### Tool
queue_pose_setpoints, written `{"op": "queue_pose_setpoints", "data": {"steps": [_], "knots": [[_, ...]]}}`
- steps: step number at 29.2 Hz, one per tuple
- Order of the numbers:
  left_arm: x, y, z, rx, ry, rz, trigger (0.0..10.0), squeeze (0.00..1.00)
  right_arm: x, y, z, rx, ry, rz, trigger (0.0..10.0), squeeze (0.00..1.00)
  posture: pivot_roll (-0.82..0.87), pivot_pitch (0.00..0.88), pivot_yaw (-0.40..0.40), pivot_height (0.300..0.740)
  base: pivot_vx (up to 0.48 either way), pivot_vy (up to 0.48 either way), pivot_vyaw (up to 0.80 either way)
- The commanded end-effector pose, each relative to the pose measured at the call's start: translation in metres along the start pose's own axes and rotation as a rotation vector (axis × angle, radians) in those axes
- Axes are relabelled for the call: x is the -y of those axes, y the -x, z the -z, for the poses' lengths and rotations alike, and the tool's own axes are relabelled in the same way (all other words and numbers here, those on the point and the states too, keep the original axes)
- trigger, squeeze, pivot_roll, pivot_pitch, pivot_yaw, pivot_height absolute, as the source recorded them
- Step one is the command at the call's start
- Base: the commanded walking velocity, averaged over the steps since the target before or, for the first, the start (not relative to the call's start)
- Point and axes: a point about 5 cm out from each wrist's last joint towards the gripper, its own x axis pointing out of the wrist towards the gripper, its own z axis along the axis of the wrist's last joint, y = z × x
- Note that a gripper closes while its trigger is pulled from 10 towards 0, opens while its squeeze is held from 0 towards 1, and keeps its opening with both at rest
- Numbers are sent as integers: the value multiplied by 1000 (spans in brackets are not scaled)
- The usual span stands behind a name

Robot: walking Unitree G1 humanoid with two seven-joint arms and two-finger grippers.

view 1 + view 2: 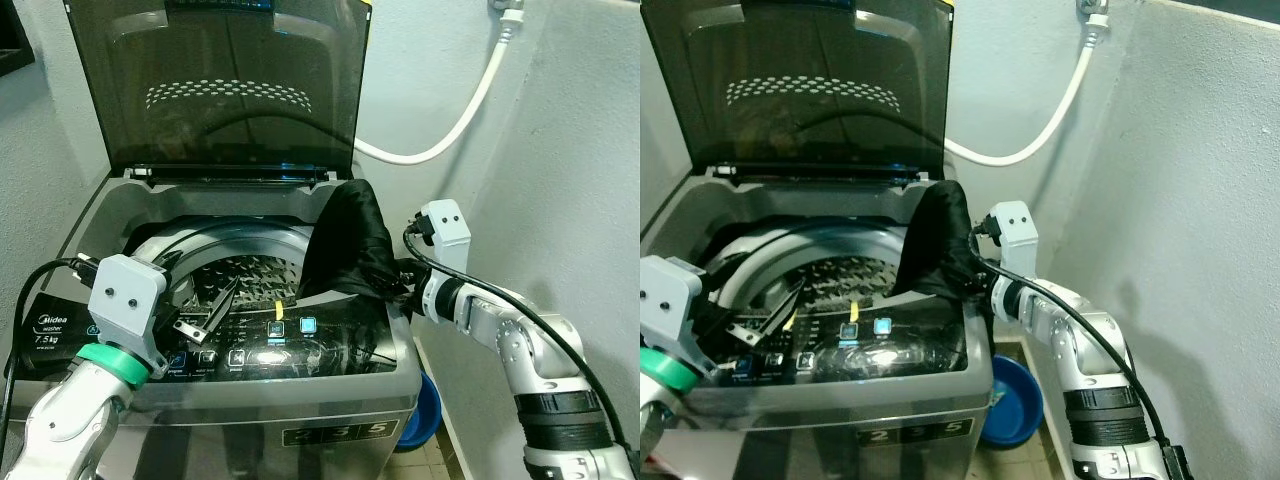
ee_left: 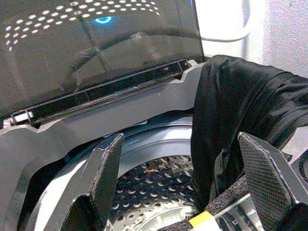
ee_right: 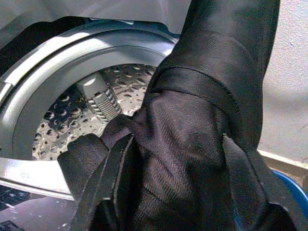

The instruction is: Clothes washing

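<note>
Your way into the drum [image 1: 240,265] is open on the left and middle, lid [image 1: 215,85] standing upright behind. The black garment [image 1: 350,245] drapes over the right rim, blocking that side. The wall [image 1: 1200,200] hems in the right.

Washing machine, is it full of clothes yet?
Not yet. The lid is already up. The right end effector grips a black garment draped over the drum's rim. The left end effector waits open. The drum looks bare, so the garment still has to go in.
</note>
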Motion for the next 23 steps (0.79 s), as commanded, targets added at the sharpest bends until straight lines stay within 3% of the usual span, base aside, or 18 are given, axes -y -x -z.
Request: {"op": "queue_pose_setpoints", "data": {"steps": [1,13,14,15,18,19,21,23], "knots": [[1,2,-1,-7,1,5,10000,0,-4,-3,18,-78,-29,-17,0,0,118,45,22,740,0,0,0],[2,2,0,-5,0,0,10000,0,-21,-7,-2,18,-36,-97,0,0,114,45,20,740,0,0,0],[2,2,0,-1,2,-5,10000,0,-34,-13,-15,61,-42,-143,0,0,108,39,16,740,0,0,0],[2,2,0,-1,2,-5,10000,0,-34,-13,-15,61,-42,-143,0,0,108,39,16,740,0,0,0],[2,0,0,7,6,-13,10000,0,-70,-30,-58,202,-77,-264,0,0,103,31,18,740,0,0,0],[2,0,0,7,6,-13,10000,0,-70,-30,-58,202,-77,-264,0,0,103,31,18,740,0,0,0],[3,-1,0,11,10,-10,10000,0,-97,-39,-91,299,-88,-333,0,0,102,30,19,740,0,0,0],[3,-1,0,11,10,-10,10000,0,-97,-39,-91,299,-88,-333,0,0,102,30,19,740,0,0,0]]}}
